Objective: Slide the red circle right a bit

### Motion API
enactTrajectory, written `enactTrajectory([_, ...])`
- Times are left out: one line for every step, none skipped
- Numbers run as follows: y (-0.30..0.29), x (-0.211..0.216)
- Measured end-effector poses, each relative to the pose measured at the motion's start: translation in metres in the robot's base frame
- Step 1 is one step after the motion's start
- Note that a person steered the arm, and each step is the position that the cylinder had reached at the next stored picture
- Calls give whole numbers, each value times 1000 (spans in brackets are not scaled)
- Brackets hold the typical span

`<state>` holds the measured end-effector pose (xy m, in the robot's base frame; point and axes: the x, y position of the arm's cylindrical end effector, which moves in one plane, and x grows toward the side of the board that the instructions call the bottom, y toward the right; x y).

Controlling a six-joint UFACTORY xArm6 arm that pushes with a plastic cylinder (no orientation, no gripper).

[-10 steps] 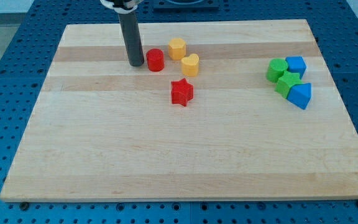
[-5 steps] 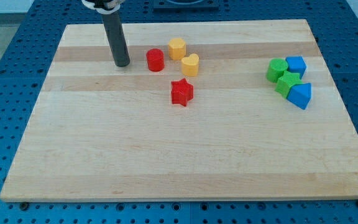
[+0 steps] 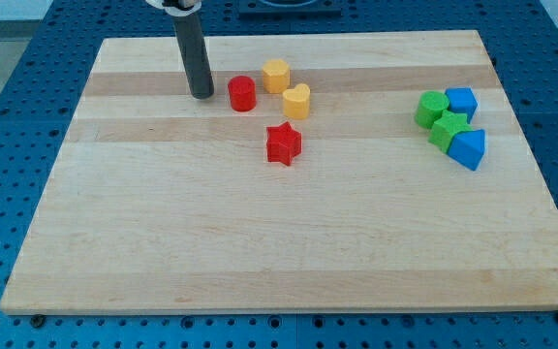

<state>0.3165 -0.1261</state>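
Note:
The red circle (image 3: 242, 93) is a short red cylinder standing on the wooden board (image 3: 289, 252) in the upper middle-left of the camera view. My tip (image 3: 201, 95) rests on the board just to the view's left of the red circle, with a small gap between them. The rod rises straight up from it to the view's top edge.
A yellow hexagon (image 3: 276, 74) and a yellow heart (image 3: 297, 101) sit just right of the red circle. A red star (image 3: 283, 143) lies below them. At the right, two green blocks (image 3: 432, 109) (image 3: 448, 130) and two blue blocks (image 3: 462, 101) (image 3: 469, 148) cluster together.
My tip first drew away to the view's left, then came back to the right, closer to the red circle. The blocks have not moved.

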Motion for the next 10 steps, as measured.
enactTrajectory([0,0])
enactTrajectory([6,0])
enactTrajectory([12,0])
enactTrajectory([18,0])
enactTrajectory([25,0])
enactTrajectory([32,0])
enactTrajectory([34,0])
enactTrajectory([34,0])
enactTrajectory([33,-1])
enactTrajectory([32,-1])
